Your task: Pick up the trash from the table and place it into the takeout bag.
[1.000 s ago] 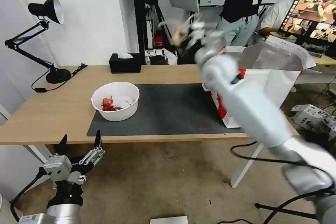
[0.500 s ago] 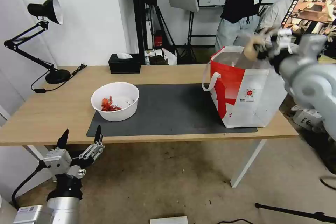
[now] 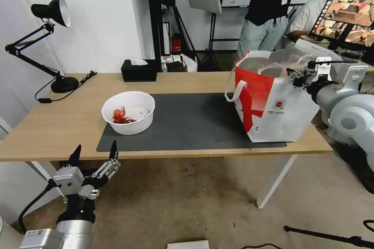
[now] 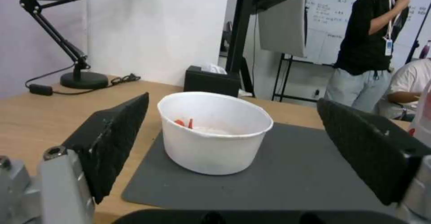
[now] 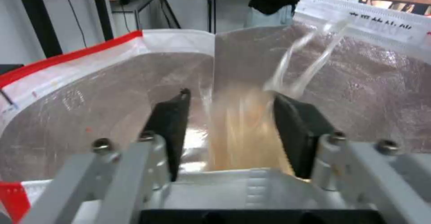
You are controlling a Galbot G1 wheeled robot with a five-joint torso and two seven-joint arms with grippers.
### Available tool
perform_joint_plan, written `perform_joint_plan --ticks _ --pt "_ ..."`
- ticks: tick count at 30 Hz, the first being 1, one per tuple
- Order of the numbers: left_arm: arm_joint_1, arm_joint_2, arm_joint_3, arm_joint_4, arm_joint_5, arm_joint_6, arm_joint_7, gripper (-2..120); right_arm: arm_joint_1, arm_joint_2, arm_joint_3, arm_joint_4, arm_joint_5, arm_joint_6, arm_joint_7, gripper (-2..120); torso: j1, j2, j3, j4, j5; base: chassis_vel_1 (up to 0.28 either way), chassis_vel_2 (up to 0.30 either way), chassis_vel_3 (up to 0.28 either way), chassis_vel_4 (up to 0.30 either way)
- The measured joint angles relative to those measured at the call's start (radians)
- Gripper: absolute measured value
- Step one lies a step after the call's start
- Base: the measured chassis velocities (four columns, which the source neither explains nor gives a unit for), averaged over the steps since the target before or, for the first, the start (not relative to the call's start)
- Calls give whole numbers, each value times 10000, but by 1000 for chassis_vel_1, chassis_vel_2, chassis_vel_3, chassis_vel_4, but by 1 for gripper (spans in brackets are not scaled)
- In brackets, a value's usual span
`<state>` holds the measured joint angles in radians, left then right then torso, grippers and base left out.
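**Bag of scraps dropping into the tote**

Head view: the right gripper [image 3: 302, 73] hangs over the mouth of the boxy white-and-red foil-lined takeout bag [image 3: 272, 105], which stands on the light-wood bench [image 3: 58, 124]. The left gripper [image 3: 93, 155] waits, spread, below the bench edge.

Left wrist view: the white round bowl of red crayfish shells [image 4: 214, 134] sits on the dark grey mat [image 4: 287, 183]. It looks light and stiff; its rim seems the best hold.

Right wrist view: the jaws stand released, and the soft clear bag with a beige lump [image 5: 244, 126] blurs between them, inside the tote.
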<state>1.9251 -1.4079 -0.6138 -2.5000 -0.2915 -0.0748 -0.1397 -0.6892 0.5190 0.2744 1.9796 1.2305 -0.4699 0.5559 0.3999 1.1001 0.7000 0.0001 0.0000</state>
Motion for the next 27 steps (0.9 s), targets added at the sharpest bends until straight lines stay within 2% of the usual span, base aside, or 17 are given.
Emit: perform_joint_plan --ticks 2,5,7,9,10,13,14,17,22,27 --pt "10 2 11 0 10 -6 6 100 3 4 17 9 -11 39 11 55 0 0 0 0 0 0 0 0 0" --pt "32 41 38 0 31 -18 17 100 -7 4 122 57 -30 196 29 71 0 0 0 -1 0 0 0 0 0" --pt "41 61 41 0 36 -20 18 100 -22 4 177 87 -34 218 45 75 0 -1 0 -1 0 0 0 0 0" --pt "52 127 41 0 37 -40 21 100 -125 -37 365 250 -34 246 78 86 0 -1 1 0 0 0 0 0 0" --pt "52 127 41 0 37 -40 21 100 -125 -37 365 250 -34 246 78 86 0 -1 1 0 0 0 0 0 0" --pt "64 200 36 0 32 -57 23 100 -654 -227 984 883 42 304 82 97 0 -1 1 0 0 0 0 0 0" --pt "64 200 36 0 32 -57 23 100 -654 -227 984 883 42 304 82 97 0 -1 1 0 0 0 0 0 0" --pt "68 232 89 0 27 -74 24 100 -1750 -469 2185 2119 155 467 -40 100 0 0 -1 -4 -3 0 0 0 0" --pt "60 215 126 0 27 -76 25 100 -2674 -497 2806 3129 165 883 49 100 0 0 -1 -1 -3 0 0 0 0" --pt "58 196 104 0 29 -98 18 100 -4700 13 3372 4093 -825 1354 -28 100 0 0 -1 0 -2 0 0 0 0"
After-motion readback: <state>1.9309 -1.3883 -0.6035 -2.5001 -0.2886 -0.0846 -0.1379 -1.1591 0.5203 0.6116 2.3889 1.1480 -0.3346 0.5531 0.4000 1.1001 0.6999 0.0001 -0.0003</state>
